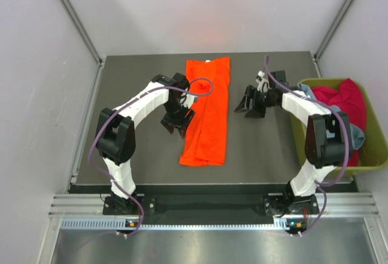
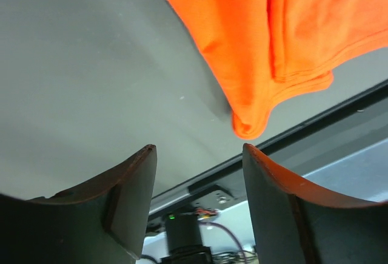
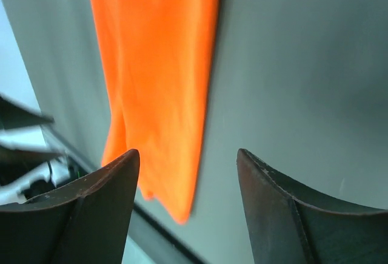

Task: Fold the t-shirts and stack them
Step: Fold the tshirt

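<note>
Orange t-shirt lies mid-worktop, a long narrow strip running from far edge towards near edge. Left gripper spread, empty, at the strip's left border; right gripper spread, empty, off to its right. I judge the cloth light and limp; I'd pinch both near-edge corners through all layers, or they may part

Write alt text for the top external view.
An orange t-shirt, folded into a long strip, lies on a dark table between the left pincer and right pincer. An olive bin holds a magenta shirt and a grey-blue shirt.
</note>
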Robot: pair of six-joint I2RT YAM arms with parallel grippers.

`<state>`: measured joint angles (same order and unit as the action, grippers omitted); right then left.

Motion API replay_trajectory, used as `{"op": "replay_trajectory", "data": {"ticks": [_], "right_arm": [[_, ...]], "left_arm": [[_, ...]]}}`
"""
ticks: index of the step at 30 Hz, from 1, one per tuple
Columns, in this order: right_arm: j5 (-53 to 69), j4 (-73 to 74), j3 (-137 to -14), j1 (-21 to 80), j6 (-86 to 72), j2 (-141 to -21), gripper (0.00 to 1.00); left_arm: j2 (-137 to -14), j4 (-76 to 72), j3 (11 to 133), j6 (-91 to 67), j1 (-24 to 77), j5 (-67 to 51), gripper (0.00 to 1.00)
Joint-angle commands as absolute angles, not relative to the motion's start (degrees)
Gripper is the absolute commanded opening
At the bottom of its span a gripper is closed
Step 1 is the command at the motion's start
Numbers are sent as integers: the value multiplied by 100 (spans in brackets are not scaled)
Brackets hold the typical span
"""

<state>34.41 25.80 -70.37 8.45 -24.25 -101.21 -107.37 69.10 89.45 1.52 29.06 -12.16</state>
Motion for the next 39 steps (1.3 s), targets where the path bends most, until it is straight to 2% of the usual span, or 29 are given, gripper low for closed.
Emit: {"op": "replay_trajectory", "data": {"ticks": [1, 8, 17, 35, 39], "right_arm": [[3639, 2873, -6199, 932, -2197, -9414, 65], [4394, 2330, -4275, 1150, -2661, -8412, 60], [4298, 1038, -3376, 2056, -3462, -7901, 61], [4210, 791, -3919, 2777, -3683, -9193, 59], [4262, 686, -4122, 2891, -3726, -9509, 54]], "left_arm": [[-10556, 6768, 8807, -281, 2936, -1722, 63], [-10134, 6408, 7509, -939, 2830, -2530, 58], [-10019, 5538, 6487, -1730, 2769, -2935, 57], [-9879, 4808, 5862, -2109, 2716, -2979, 56], [-9861, 4816, 5862, -2101, 2716, -2909, 54]]}}
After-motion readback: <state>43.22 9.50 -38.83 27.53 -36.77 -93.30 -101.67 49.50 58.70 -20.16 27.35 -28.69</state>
